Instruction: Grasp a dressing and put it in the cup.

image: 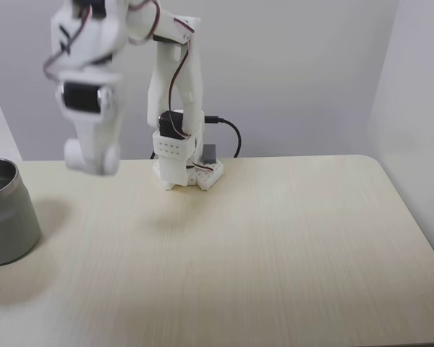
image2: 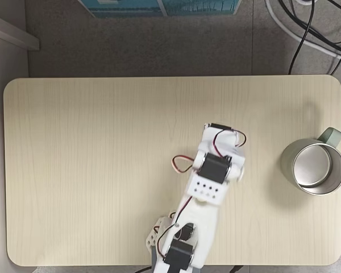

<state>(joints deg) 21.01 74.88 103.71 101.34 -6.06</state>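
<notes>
The silver metal cup (image: 1, 213) stands at the table's left edge in a fixed view; in the top-down fixed view the cup (image2: 314, 169) sits near the right edge, and its inside looks empty. My gripper (image: 92, 157) hangs blurred in the air above the table, to the right of the cup and well apart from it. Motion blur hides how its jaws stand and whether anything is between them. From above, the white arm (image2: 213, 170) covers the gripper. The dressing is out of sight in both fixed views.
The arm's base (image: 184, 172) is fixed at the back middle of the pale wooden table (image: 275, 253). A pale green piece (image2: 332, 136) juts out beside the cup. Black cables (image2: 307, 34) and a blue box (image2: 159, 5) lie on the floor beyond the table.
</notes>
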